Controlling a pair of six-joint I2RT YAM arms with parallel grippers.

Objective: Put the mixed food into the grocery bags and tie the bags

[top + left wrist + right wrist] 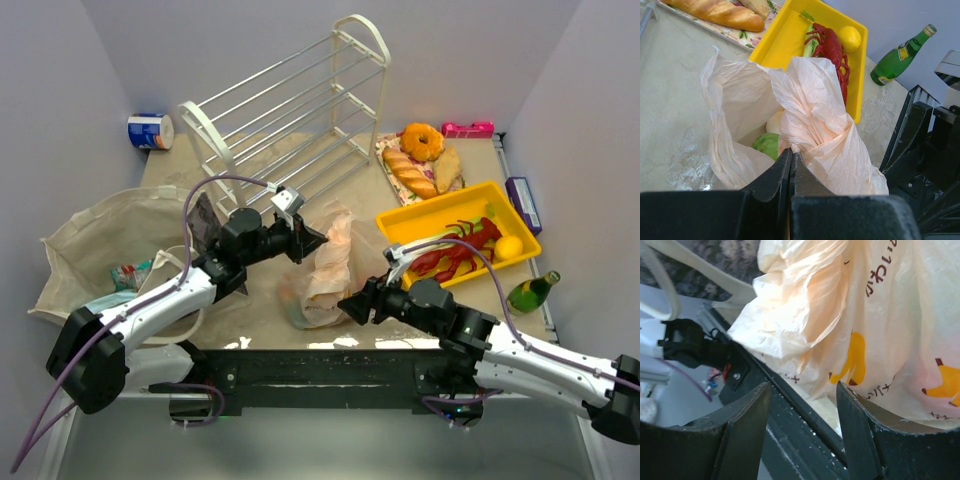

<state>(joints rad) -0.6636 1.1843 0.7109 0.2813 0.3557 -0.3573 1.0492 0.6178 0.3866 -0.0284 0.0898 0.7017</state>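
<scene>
The peach-pink plastic bag (325,265) lies at the table's middle, mouth open in the left wrist view (815,115). A green toy fruit (767,145) and a pale round one (774,122) sit inside it. My left gripper (318,240) is shut, pinching the bag's plastic at its tips (790,152). My right gripper (350,300) is open and empty beside the bag's near side; the printed plastic (865,315) hangs just beyond its tips (802,387). The beige cloth tote (100,240) lies at the left with snack packets (130,272) inside.
A yellow tray (455,215) at the right holds a red lobster (460,250) and a yellow fruit (508,247). A green bottle (530,292) lies near it. Bread and a donut (422,140) sit behind. A white wire rack (300,110) lies at the back.
</scene>
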